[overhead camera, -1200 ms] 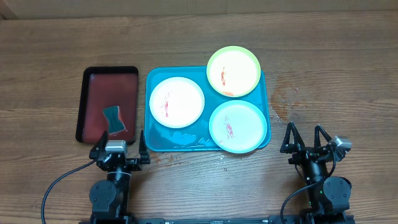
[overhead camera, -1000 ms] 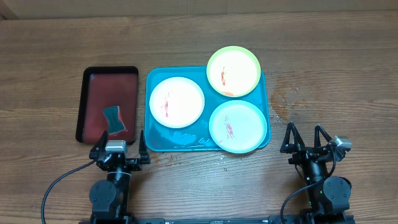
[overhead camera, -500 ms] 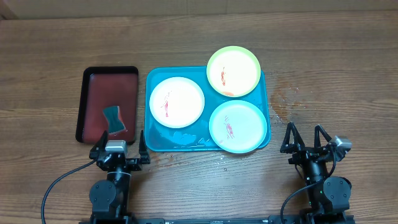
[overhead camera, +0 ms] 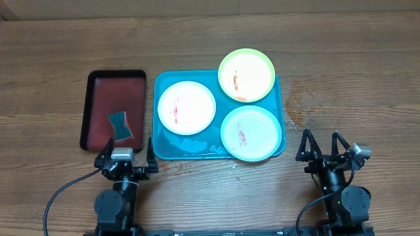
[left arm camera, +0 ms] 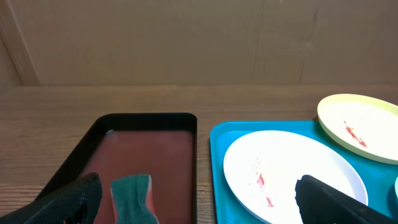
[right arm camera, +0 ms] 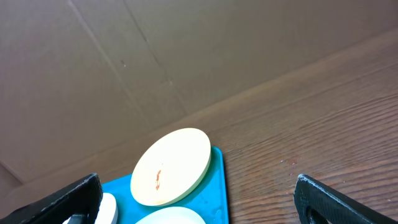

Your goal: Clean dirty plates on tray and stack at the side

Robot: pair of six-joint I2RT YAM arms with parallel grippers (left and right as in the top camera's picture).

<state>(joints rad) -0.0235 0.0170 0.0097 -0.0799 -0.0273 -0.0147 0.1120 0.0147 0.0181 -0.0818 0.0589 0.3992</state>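
Note:
The turquoise tray point(overhead camera: 190, 147) lies mid-table and holds three plates with red smears: the white plate point(overhead camera: 186, 105) at its left, the yellow-green plate point(overhead camera: 246, 75) at the back right, the pale mint plate point(overhead camera: 251, 132) at the front right. My left gripper point(overhead camera: 126, 150) is open and empty at the near edge, in front of the dark red tray. My right gripper point(overhead camera: 322, 145) is open and empty, right of the turquoise tray. The left wrist view shows the white plate point(left arm camera: 292, 174) and yellow-green plate point(left arm camera: 364, 127). The right wrist view shows the yellow-green plate point(right arm camera: 173, 165).
A black-rimmed dark red tray point(overhead camera: 98, 105) lies left of the turquoise tray, with a teal sponge point(overhead camera: 120, 124) in it; the sponge also shows in the left wrist view point(left arm camera: 134, 194). Water drops lie on the table right of the turquoise tray point(overhead camera: 298, 101). A cardboard wall stands behind.

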